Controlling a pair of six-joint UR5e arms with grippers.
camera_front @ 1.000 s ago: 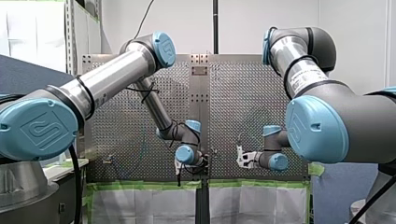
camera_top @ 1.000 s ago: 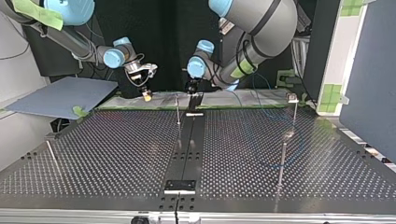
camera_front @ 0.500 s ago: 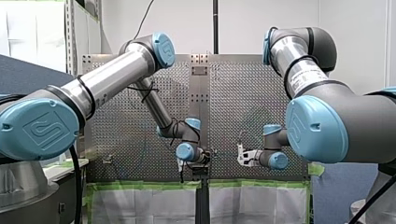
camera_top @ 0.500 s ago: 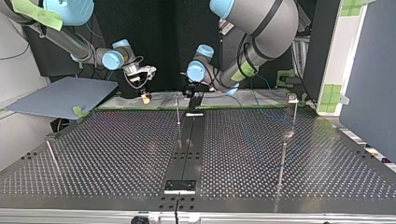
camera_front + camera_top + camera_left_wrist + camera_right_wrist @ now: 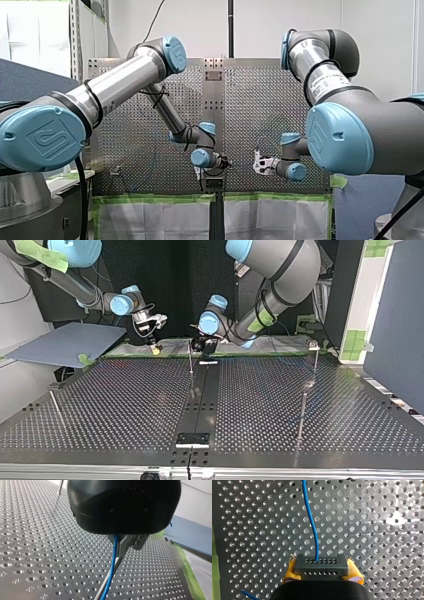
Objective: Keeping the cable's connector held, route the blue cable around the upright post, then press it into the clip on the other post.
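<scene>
Thin blue cable (image 5: 312, 522) comes out of a dark grey connector (image 5: 322, 565) with rows of holes. My right gripper (image 5: 322, 572) has its yellow pads clamped on the connector, at the table's (image 5: 125, 405) far edge, near the post (image 5: 190, 357). My left gripper (image 5: 125, 550) is just beside the post with the cable trailing from it; can't tell its grip. Bare perforated table stretches from the post to the near edge.

Bright glare patches on the perforated table (image 5: 397, 515)
</scene>
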